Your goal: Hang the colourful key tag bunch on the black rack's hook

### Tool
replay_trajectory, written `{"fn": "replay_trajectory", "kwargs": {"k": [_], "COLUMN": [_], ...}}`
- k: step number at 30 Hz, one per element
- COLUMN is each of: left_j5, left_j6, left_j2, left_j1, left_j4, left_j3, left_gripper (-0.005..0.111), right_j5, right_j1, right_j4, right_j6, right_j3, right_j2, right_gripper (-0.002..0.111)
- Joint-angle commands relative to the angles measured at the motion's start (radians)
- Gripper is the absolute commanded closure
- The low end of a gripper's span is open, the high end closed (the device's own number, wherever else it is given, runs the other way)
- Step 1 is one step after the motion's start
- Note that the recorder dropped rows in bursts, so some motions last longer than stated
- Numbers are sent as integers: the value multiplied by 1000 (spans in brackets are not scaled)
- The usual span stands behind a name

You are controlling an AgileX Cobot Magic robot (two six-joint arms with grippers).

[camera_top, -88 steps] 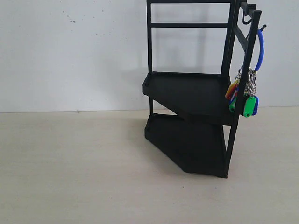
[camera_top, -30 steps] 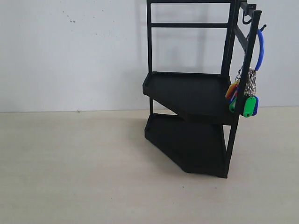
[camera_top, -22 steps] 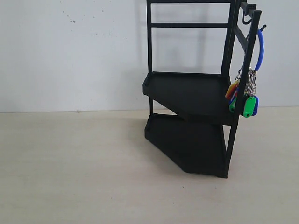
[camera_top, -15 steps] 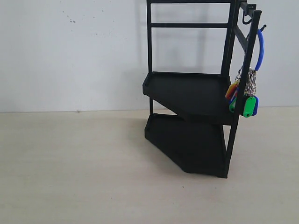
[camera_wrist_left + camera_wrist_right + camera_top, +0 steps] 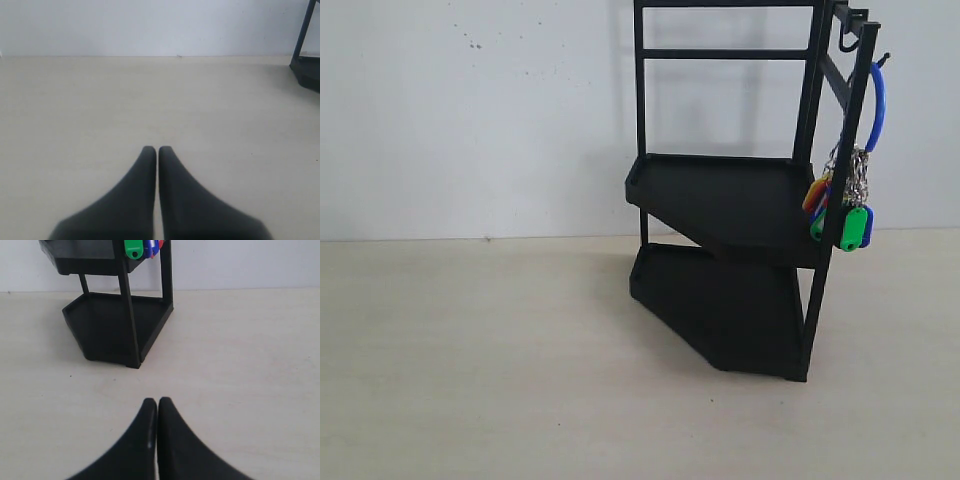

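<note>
The colourful key tag bunch (image 5: pixel 847 205) hangs by its blue loop from the small hook (image 5: pixel 883 60) on the black rack's (image 5: pixel 730 200) front upright post. Its green and blue tags dangle beside the upper shelf, and their lower ends also show in the right wrist view (image 5: pixel 141 248). No gripper appears in the exterior view. My left gripper (image 5: pixel 157 148) is shut and empty above the bare table, far from the rack. My right gripper (image 5: pixel 157 400) is shut and empty, a short way in front of the rack's base (image 5: pixel 117 325).
The rack stands on a pale wooden table (image 5: pixel 480 360) against a white wall. A J-shaped hook (image 5: pixel 847 42) sits under the rack's top rail. A corner of the rack (image 5: pixel 306 60) shows at the edge of the left wrist view.
</note>
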Motion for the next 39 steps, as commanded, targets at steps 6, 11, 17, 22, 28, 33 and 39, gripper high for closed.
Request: {"fn": "replay_trajectory", "kwargs": {"k": [6,11,17,22,28,33,39], "left_j5": [-15,-15,-15,-15,-15,-15,-15], "left_j6": [-10,-10,-10,-10,-10,-10,-10], "left_j2": [-2,-2,-2,-2,-2,-2,-2], "left_j1": [4,4,4,4,4,4,4], "left_j4": [-9,-9,-9,-9,-9,-9,-9], "left_j3": [-1,-1,-1,-1,-1,-1,-1], "left_gripper": [102,102,102,102,102,102,102], "right_j5": [-9,-9,-9,-9,-9,-9,-9], "right_j1": [1,1,1,1,1,1,1], "right_j4": [-11,12,17,19,19,21,21], "right_j6": [-18,-21,-19,-19,-19,-19,-19], "right_j3": [-1,-1,-1,-1,-1,-1,-1], "right_j2": [-5,-5,-5,-5,-5,-5,-5], "right_gripper": [108,108,108,108,108,108,108]}}
